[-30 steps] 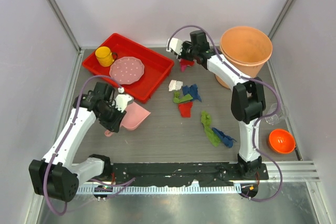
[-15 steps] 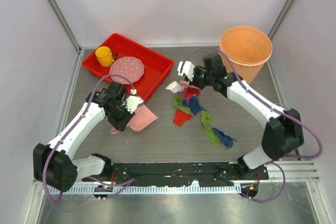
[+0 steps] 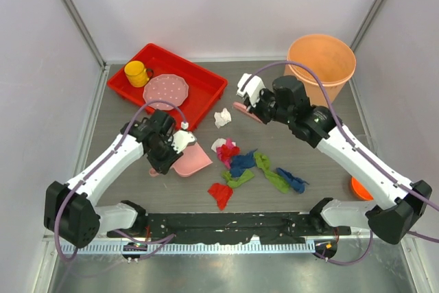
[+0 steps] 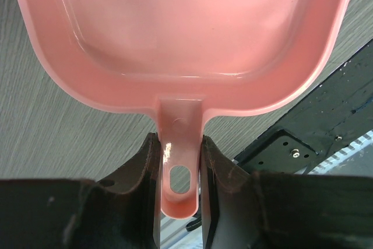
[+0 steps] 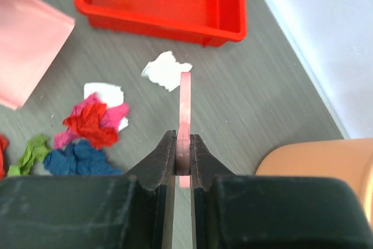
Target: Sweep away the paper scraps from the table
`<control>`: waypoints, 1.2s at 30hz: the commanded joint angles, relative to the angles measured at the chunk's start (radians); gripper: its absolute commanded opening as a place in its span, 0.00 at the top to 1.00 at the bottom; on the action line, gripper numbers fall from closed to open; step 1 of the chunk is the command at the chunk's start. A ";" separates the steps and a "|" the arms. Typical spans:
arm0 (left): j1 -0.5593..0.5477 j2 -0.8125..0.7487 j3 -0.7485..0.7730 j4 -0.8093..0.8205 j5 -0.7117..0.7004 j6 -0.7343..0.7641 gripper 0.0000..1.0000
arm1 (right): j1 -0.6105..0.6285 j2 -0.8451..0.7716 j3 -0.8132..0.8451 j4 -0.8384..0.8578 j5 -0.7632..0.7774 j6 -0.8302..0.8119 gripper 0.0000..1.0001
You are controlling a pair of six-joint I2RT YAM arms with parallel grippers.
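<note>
Several paper scraps lie mid-table (image 3: pixel 123 111): a white one (image 3: pixel 222 117) alone, a red, magenta and white clump (image 3: pixel 226 149), blue (image 3: pixel 241 162), green (image 3: pixel 239 180), red (image 3: pixel 221 195), and green (image 3: pixel 271 171) and blue (image 3: pixel 293 180) further right. My left gripper (image 3: pixel 162 161) is shut on the handle of the pink dustpan (image 3: pixel 193 161), which is held up off the table just left of the clump; the wrist view shows the handle (image 4: pixel 180 161) between the fingers. My right gripper (image 3: pixel 258 106) is shut on the pink brush (image 3: pixel 244 109), seen edge-on (image 5: pixel 185 100), behind the scraps (image 5: pixel 93 122).
A red tray (image 3: pixel 202 92) at the back left holds a yellow cup (image 3: pixel 137 73) and a pink plate (image 3: pixel 169 90). An orange bucket (image 3: pixel 321 65) stands at the back right. An orange bowl (image 3: pixel 357 186) shows partly behind the right arm.
The right arm swept the brush from the back toward the near left, dragging the scraps toward the dustpan and front edge, then lifted back. The left gripper shifted the dustpan slightly right.
</note>
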 commanded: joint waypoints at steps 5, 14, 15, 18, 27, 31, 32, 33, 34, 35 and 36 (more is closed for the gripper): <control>-0.010 -0.009 -0.025 0.015 -0.064 0.032 1.00 | -0.022 0.099 -0.088 0.344 0.024 -0.215 0.99; -0.010 -0.059 -0.099 0.007 -0.103 0.015 1.00 | -0.022 0.248 -0.059 0.442 -0.171 -0.475 0.99; -0.011 -0.062 -0.102 0.009 -0.101 0.015 1.00 | -0.021 0.271 -0.059 0.429 -0.186 -0.498 0.99; -0.011 -0.064 -0.108 0.007 -0.109 0.021 1.00 | -0.015 0.300 -0.039 0.354 -0.244 -0.528 0.99; -0.010 -0.026 -0.099 0.044 -0.126 0.038 1.00 | 0.054 0.329 -0.059 0.242 -0.222 -0.569 0.99; -0.010 0.005 -0.090 0.073 -0.112 0.036 1.00 | 0.083 0.270 -0.088 0.094 -0.173 -0.578 0.99; -0.010 0.013 -0.088 0.082 -0.107 0.035 1.00 | 0.088 0.233 -0.094 0.070 -0.170 -0.568 0.99; -0.010 0.025 -0.086 0.088 -0.104 0.033 1.00 | 0.094 0.210 -0.102 0.054 -0.163 -0.555 0.99; -0.010 0.031 -0.085 0.098 -0.100 0.035 1.00 | 0.103 0.188 -0.114 0.020 -0.151 -0.549 0.99; -0.010 0.036 -0.085 0.104 -0.098 0.035 1.00 | 0.108 0.143 -0.120 0.003 -0.145 -0.541 0.99; -0.010 0.040 -0.083 0.111 -0.100 0.035 1.00 | 0.113 0.119 -0.125 -0.014 -0.140 -0.516 0.99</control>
